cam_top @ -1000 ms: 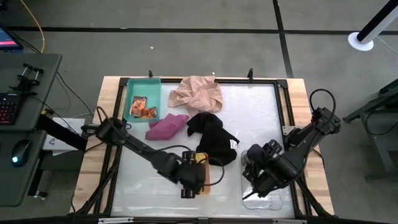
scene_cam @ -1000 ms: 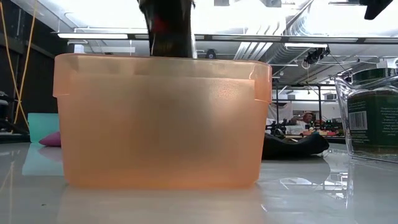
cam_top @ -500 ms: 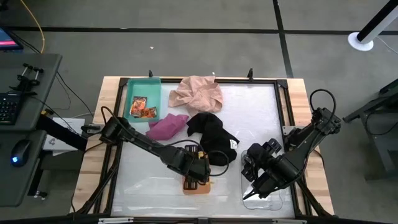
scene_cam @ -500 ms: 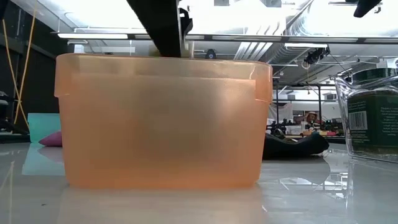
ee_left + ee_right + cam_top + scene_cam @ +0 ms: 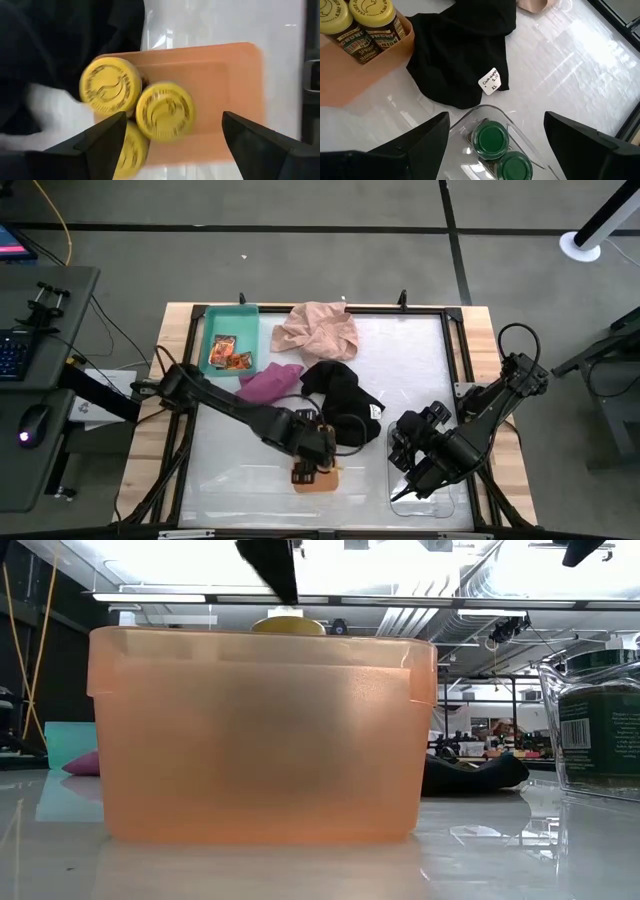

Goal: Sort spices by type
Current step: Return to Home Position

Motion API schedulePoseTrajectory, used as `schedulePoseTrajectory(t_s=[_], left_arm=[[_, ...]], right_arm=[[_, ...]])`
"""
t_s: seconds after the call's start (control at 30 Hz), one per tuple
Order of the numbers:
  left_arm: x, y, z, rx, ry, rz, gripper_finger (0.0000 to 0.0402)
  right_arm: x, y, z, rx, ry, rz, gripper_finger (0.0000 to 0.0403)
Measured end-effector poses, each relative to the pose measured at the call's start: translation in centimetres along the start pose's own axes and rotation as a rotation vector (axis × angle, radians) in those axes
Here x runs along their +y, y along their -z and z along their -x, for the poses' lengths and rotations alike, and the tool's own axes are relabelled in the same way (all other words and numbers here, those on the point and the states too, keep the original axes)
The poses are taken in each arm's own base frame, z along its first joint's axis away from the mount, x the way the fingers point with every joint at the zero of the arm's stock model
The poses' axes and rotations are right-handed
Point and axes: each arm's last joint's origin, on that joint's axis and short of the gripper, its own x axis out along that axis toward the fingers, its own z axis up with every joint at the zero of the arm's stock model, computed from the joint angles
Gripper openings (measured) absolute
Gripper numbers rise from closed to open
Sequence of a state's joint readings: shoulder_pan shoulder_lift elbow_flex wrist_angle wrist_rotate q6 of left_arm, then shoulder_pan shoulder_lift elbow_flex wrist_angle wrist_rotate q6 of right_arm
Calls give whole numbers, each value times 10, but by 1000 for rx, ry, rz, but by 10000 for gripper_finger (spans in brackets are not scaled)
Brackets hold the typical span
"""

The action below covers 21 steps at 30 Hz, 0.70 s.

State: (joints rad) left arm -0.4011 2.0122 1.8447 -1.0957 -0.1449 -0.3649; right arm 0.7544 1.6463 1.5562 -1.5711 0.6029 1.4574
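Over the bin [image 5: 235, 90], your left gripper [image 5: 173, 120] hangs wide and empty; lift clear of the jars [image 5: 165, 111], then go home. Right gripper [image 5: 496, 117] hovers wide over the tray [image 5: 520, 132].

Three yellow-lidded jars [image 5: 166, 111] stand upright in the orange bin [image 5: 260, 740], near centre. Two green-lidded jars [image 5: 491, 137] sit in the clear tray [image 5: 445, 502], near right. Orange-red packets [image 5: 228, 354] lie in the teal tray [image 5: 222, 320], far left.

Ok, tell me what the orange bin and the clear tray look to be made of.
Orange bin: likely translucent plastic, frosted finish; light glows through its walls and the contents blur. Clear tray: likely transparent hard plastic, glossy; the green-lidded jars show sharply through it and its rim glints.
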Motion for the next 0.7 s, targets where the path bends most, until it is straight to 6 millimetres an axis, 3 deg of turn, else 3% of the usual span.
schedulePoseTrajectory(t_s=[0.23, 0.33, 0.4, 0.47, 0.57, 0.7], left_arm=[[9, 16, 82, -148, -64, 32, 306], [24, 37, 118, -282, -191, 103, 290], [38, 57, 131, -362, -253, 180, 270], [53, 81, 138, -452, -285, 261, 243], [73, 122, 129, -587, -282, 357, 185], [102, 179, 95, -738, -247, 462, 81]], right_arm=[[0, 0, 0, -1, 0, 1, 318], [0, -1, 0, -34, 4, 2, 318], [0, -3, -1, -58, 10, 14, 318], [-1, -6, -3, -55, 20, 29, 315], [-3, -13, -8, -45, 36, 47, 291], [-4, -23, -16, 2, 46, 73, 193]])
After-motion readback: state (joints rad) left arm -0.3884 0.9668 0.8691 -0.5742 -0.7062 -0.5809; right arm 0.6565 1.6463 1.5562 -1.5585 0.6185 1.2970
